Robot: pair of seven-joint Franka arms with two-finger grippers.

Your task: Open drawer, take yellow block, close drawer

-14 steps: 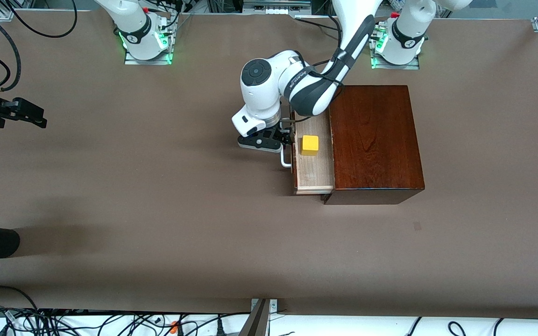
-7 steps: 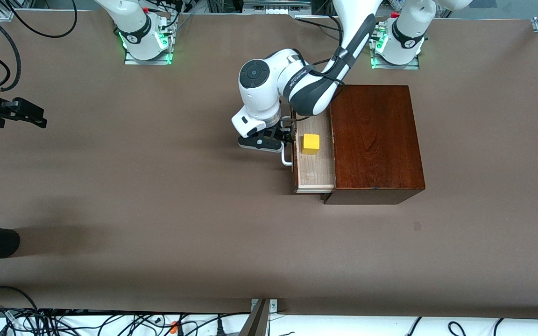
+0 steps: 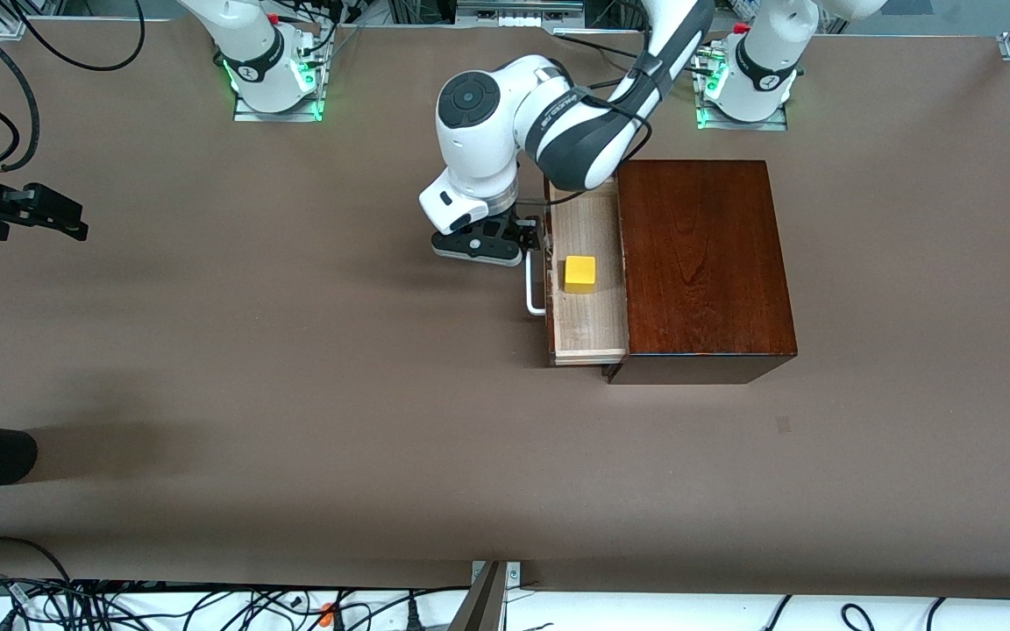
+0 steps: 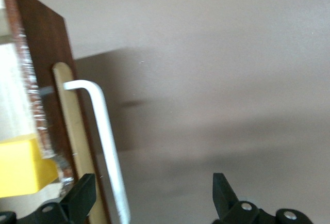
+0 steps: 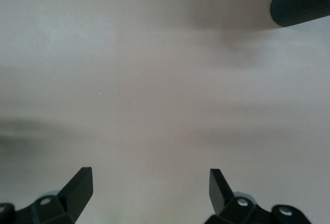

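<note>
The drawer [image 3: 588, 285] is standing pulled out of the glossy reddish-brown wooden box [image 3: 702, 263], on the side of the box toward the right arm's end of the table [image 3: 295, 368]. Its pale bare-wood inside is showing, and the yellow block [image 3: 580, 273] is sitting in it, upright, near the middle of the tray, touching neither the dark front nor the box edge as far as the front view shows. The white U-shaped bar handle [image 3: 534, 289] is sticking out from the drawer's dark front.

The left gripper [image 3: 529, 241] is hanging just in front of the drawer's front, above the table and beside the handle's end that lies farther from the front camera. In the left wrist view its fingers [image 4: 82, 195] are standing spread wide: one finger is showing near the drawer front beside the handle [image 4: 105, 141], the other is over bare table, and nothing is being held between them. The block [image 4: 20, 164] is showing at the edge of that view, inside the drawer.

The right gripper [image 3: 58, 217] is waiting over the table well apart from the wooden box, at the right arm's end. Its fingers [image 5: 77, 185] are standing fully apart over bare table, holding nothing. A dark ribbed cylinder [image 5: 301, 2] is lying at the corner of the right wrist view.
</note>
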